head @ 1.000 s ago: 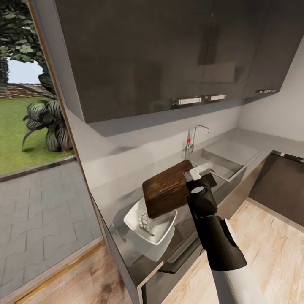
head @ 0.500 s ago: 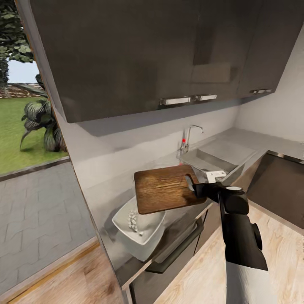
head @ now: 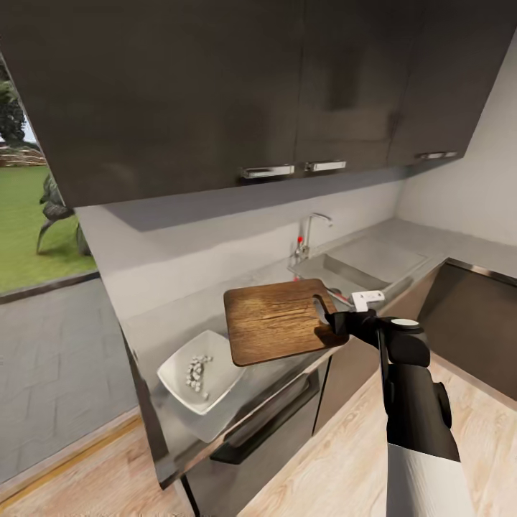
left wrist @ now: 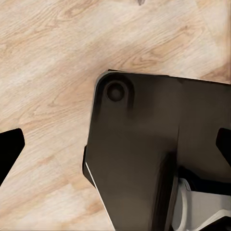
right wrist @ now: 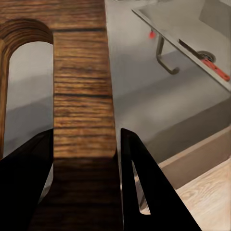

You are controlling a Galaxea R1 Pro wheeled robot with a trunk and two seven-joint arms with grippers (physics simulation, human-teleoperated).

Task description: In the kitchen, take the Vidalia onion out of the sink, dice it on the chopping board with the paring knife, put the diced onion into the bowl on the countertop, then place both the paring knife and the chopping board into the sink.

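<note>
chopping board (head: 276,321) | right claw (right wrist: 84,144) clamps its handle end | paring knife (right wrist: 208,62) in sink (right wrist: 192,24) | left claw: cannot tell

A glossy black right arm (head: 411,402) with a white forearm sleeve and white wrist block, ended by black tapered fingers (right wrist: 144,192).

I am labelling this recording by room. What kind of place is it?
A home kitchen, most likely: a steel sink with a tap, dark wall cupboards over a grey countertop.
</note>
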